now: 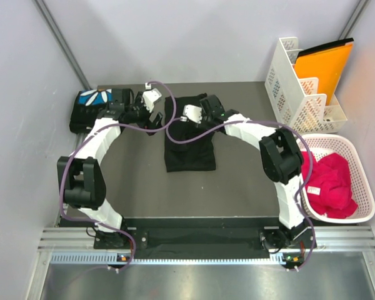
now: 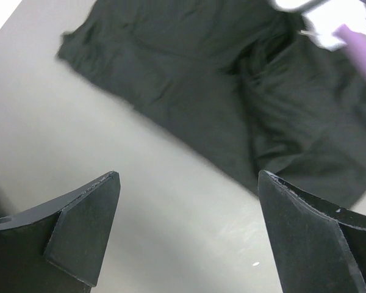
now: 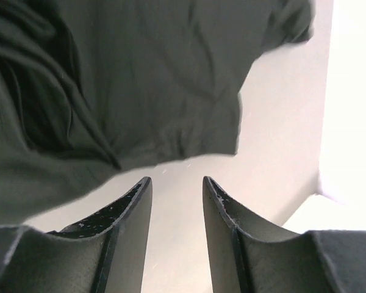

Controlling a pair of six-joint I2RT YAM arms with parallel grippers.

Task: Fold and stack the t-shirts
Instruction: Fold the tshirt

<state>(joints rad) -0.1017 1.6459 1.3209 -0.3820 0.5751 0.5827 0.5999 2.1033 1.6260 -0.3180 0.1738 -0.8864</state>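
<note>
A black t-shirt [image 1: 189, 145] lies partly folded in the middle of the dark table [image 1: 237, 187]. A second t-shirt [image 1: 92, 107], folded with a blue print and white petals on top, sits at the far left back corner. My left gripper [image 1: 155, 117] hovers just left of the middle shirt. In the left wrist view it [image 2: 188, 177] is wide open over bare table, the shirt [image 2: 189, 79] ahead of it. My right gripper [image 1: 182, 120] is over the shirt's upper part. In the right wrist view it [image 3: 177, 180] is open with nothing between its fingers, dark cloth [image 3: 140, 91] just beyond.
A white slotted rack [image 1: 297, 84] holding an orange folder [image 1: 325, 65] stands at the back right. A white basket [image 1: 356, 156] with red cloth [image 1: 331, 184] sits at the right edge. Grey walls close in the left, back and right. A purple cable [image 1: 187, 134] loops across the shirt.
</note>
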